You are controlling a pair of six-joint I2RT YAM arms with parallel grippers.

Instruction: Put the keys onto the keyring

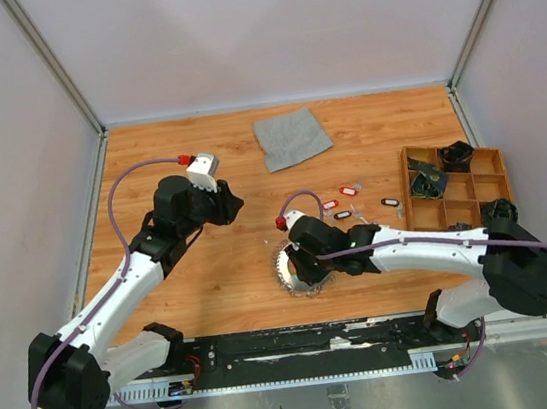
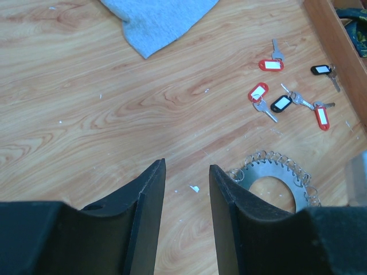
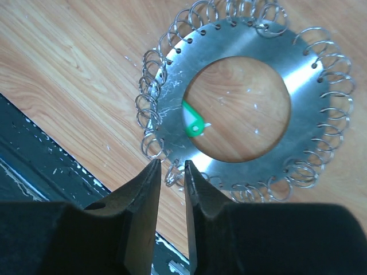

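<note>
Right wrist view first: the right gripper (image 3: 172, 166) hangs low over the near edge of the keyring (image 3: 241, 48). Its fingers are a narrow slit apart and clamp nothing. One wire loop of the ring's fringe sits right at the tips; whether it is touched I cannot tell. The ring lies flat on the wooden table (image 1: 198, 164), close to the black rail (image 3: 34, 166) at the front. A green tag (image 3: 192, 121) lies partly under the ring's inner rim, showing through the hole; its key I cannot make out.

Off to the left, the left gripper (image 2: 186, 167) is held above bare wood. Its fingers are parted and empty, well apart from the ring.

Beyond the ring, five loose keys (image 2: 281, 103) lie scattered on the wood, three with red tags and two with black. They sit between the ring and the wooden tray (image 1: 405, 192) on the right, which holds black parts (image 1: 430, 182). A grey cloth (image 2: 155, 20) lies flat towards the far side.
</note>
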